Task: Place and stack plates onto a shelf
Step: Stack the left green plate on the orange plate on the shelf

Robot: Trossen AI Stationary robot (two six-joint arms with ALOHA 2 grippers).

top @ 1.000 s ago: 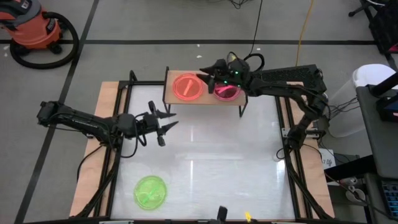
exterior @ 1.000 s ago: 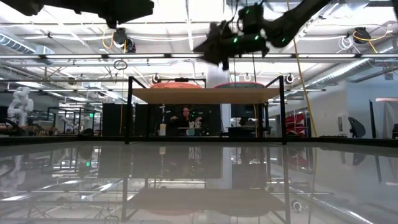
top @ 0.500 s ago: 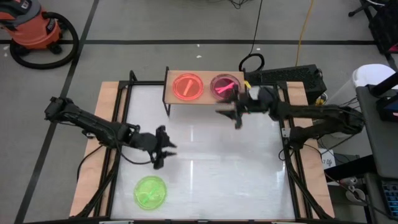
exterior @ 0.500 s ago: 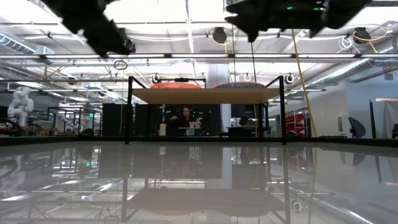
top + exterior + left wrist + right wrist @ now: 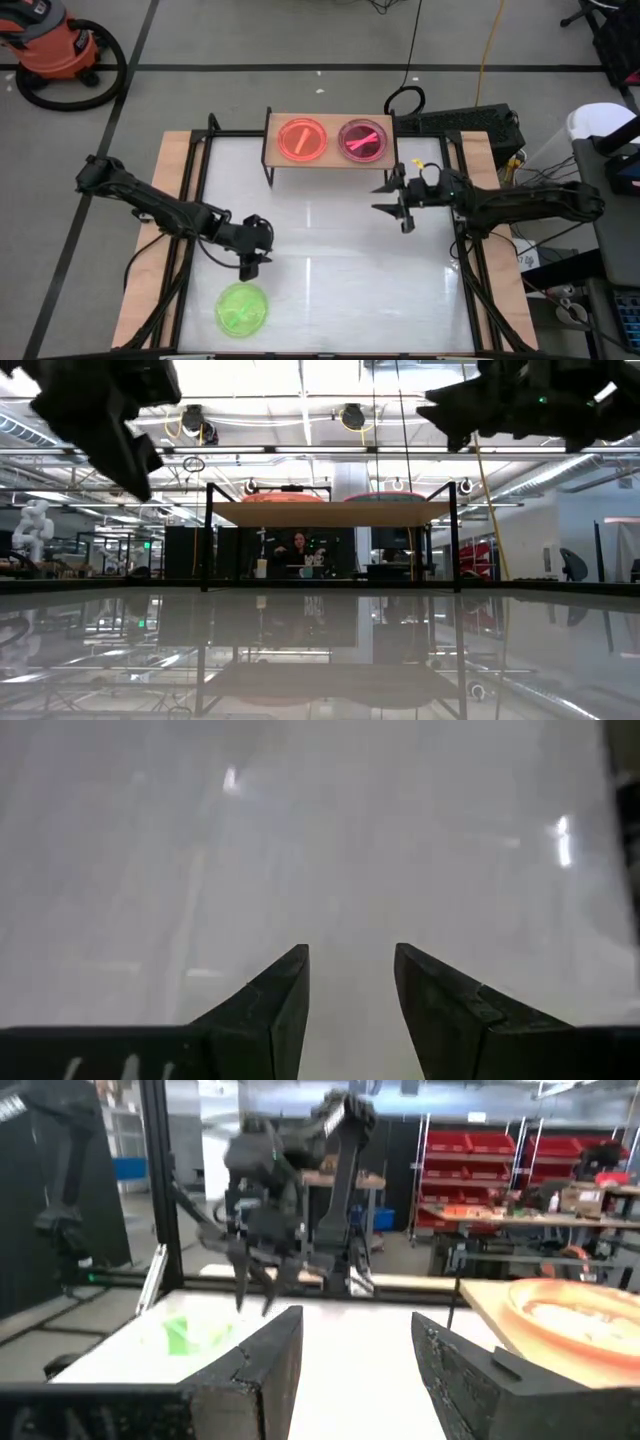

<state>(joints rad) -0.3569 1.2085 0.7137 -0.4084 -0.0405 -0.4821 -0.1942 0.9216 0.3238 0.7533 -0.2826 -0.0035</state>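
Note:
The shelf point(image 5: 330, 160) stands at the table's far edge and carries an orange-red plate point(image 5: 302, 139) on its left half and a pink plate point(image 5: 362, 139) on its right half; how many lie stacked there I cannot tell. A green plate point(image 5: 241, 308) lies flat on the table near its near-left corner. My left gripper point(image 5: 252, 268) hovers open just beyond the green plate, tipped downward; its wrist view shows only bare table between the fingers point(image 5: 350, 960). My right gripper point(image 5: 386, 200) is open in the air, near and right of the shelf, facing the table's left.
Long wooden boards point(image 5: 150, 260) and black frame rails run along the table's left and right edges. The glossy white tabletop point(image 5: 340, 270) stretches between the arms. An orange vacuum point(image 5: 60, 50) and cables lie on the floor beyond the table.
My right gripper has drawn back from over the pink plate on the shelf, moving toward the table's right and near side. My left gripper has travelled from left of the shelf toward the near edge, closing on the green plate, and has tipped downward. The plates have not moved.

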